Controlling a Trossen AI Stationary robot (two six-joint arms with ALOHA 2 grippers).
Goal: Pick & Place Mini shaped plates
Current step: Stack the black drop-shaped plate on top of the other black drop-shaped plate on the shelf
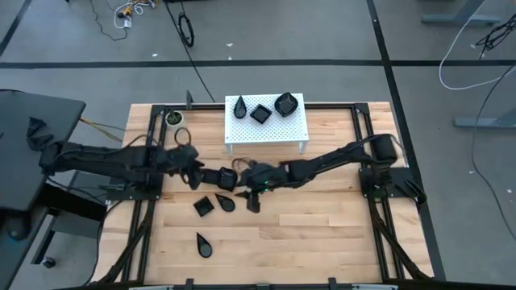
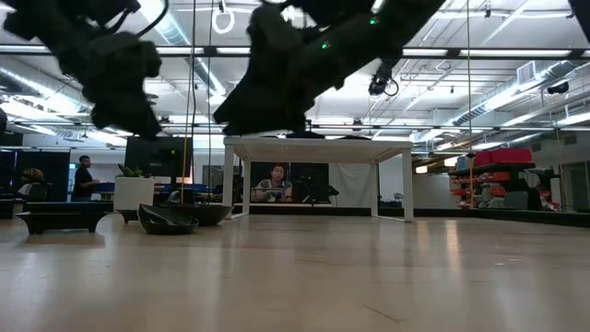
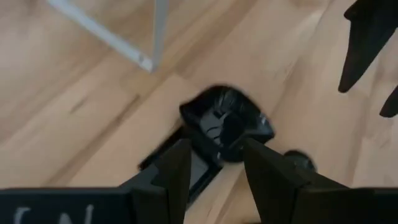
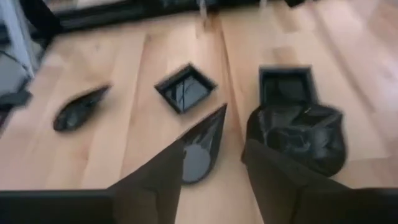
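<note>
My left gripper [image 1: 203,175] [image 3: 216,165] hangs above the table's middle, part open above a black shell-shaped mini plate [image 3: 227,118] [image 4: 298,137]. A square plate [image 4: 285,84] lies flat on the table under it. My right gripper [image 1: 250,197] [image 4: 211,168] is open and raised over a teardrop plate [image 4: 202,149] [image 1: 226,201], one finger on either side, touching nothing. A second square plate [image 1: 202,206] and another teardrop [image 1: 204,244] lie flat on the near table. A teardrop [image 1: 241,107], a square [image 1: 260,113] and a shell plate [image 1: 285,103] sit on the white stand [image 1: 266,133]. My left gripper holds nothing; the shell plate lies below the two fingers [image 3: 177,168], which come at it slanting down from the table's left. The plate rests down against the square plate, below the fingertips, roughly level.
The white perforated stand [image 2: 304,146] stands on legs at the far middle of the table. A small round cup [image 1: 172,118] sits at the far left corner. Black rails [image 1: 145,217] run along both sides. The two grippers are close together. Bare wood lies near and to the right.
</note>
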